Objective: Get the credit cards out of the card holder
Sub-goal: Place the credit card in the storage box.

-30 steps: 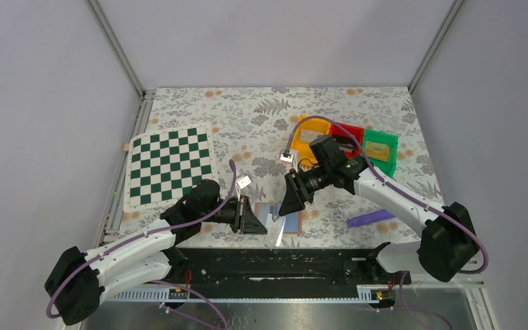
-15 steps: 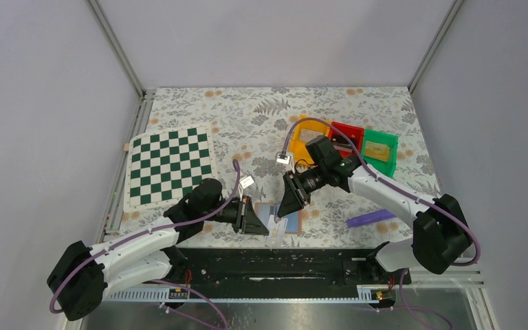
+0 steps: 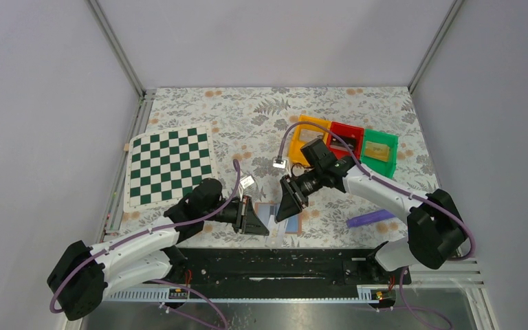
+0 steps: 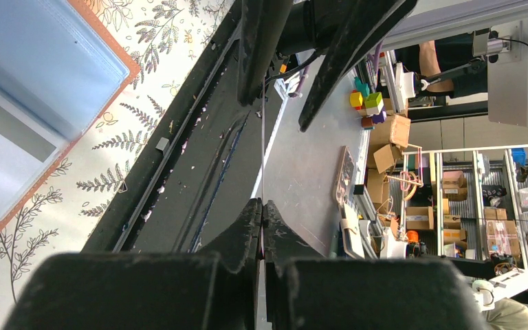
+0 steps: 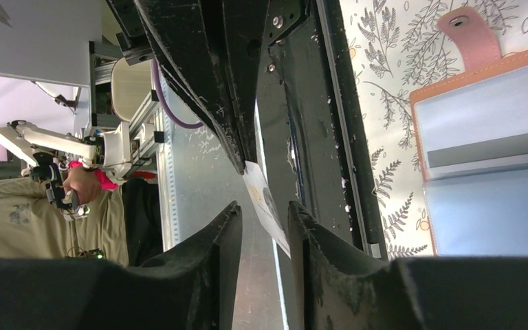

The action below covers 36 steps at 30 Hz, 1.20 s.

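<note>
Top external view has the card holder lying open on the worktop's near edge between my tools, my left tool pinched together on a whitish credit card whose long axis runs into my right tool, its fingers apart astride the free end.

Bright even light, soft shadows

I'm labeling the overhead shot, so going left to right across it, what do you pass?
Chessboard → left gripper with its card → orange bin → red bin → green bin
</note>
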Each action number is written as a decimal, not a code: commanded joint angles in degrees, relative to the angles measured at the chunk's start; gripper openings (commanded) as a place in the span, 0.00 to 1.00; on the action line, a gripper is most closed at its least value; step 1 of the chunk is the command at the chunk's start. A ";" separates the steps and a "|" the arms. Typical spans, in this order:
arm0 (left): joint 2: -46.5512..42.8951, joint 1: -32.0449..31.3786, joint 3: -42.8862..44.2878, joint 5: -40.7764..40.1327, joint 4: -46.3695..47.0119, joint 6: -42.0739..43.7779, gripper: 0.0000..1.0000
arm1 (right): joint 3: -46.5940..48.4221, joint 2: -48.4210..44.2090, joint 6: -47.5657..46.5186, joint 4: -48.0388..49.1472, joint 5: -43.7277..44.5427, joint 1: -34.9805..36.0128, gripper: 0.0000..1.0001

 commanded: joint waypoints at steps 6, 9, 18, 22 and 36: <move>-1.37 0.18 1.82 1.60 4.65 -0.86 0.00 | 1.52 0.29 -2.07 -2.45 -2.05 1.90 0.12; -1.50 0.15 1.92 1.15 4.26 -1.28 0.00 | 1.40 -0.77 -2.02 -2.34 -2.53 2.02 0.00; -6.24 0.78 9.42 -15.37 -18.05 7.44 0.62 | 0.91 -3.03 7.69 4.44 3.93 0.45 0.00; -6.55 0.92 16.42 -24.98 -28.97 11.82 0.90 | -0.13 -3.49 9.75 4.42 7.03 -2.56 0.00; -15.08 1.11 23.62 -53.04 -44.53 15.80 0.99 | 2.90 -4.95 16.59 3.10 22.51 -21.07 0.00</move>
